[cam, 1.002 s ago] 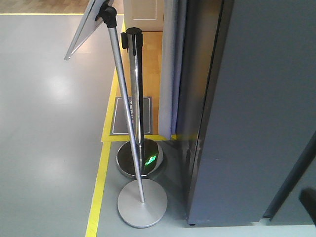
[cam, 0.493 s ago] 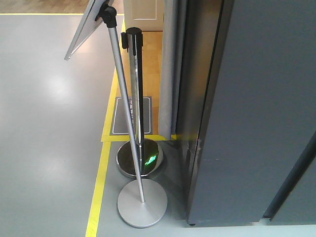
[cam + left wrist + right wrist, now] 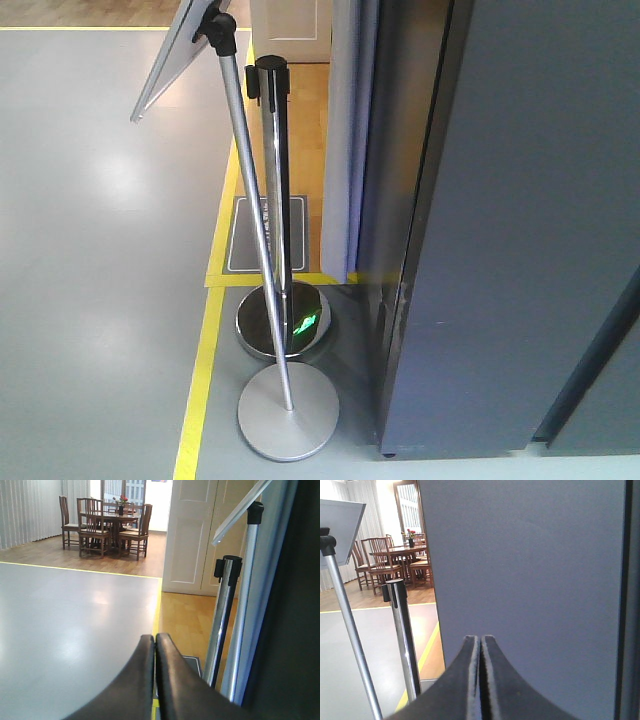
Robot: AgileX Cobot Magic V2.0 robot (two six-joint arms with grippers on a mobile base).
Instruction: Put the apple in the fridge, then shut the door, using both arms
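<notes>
Left gripper [image 3: 154,645]: jaws pressed together, nothing between them, only tips in frame. Right gripper [image 3: 481,645]: jaws closed, empty, facing dark grey fridge [image 3: 530,580] panel close ahead. Apple not visible in any view. Fridge interior hidden; door [image 3: 520,230] seen from outside only, cut off at top and right. Left of fridge: two posts — chrome stanchion [image 3: 272,190], slanted sign stand [image 3: 255,220]; two round bases on floor [image 3: 90,250]. Far: dining table [image 3: 112,517], several chairs, count unclear.

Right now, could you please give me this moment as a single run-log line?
left claw: shut, empty | right claw: shut, empty, facing fridge dark grey outer panel | apple: not in view | stanchion posts beside fridge
</notes>
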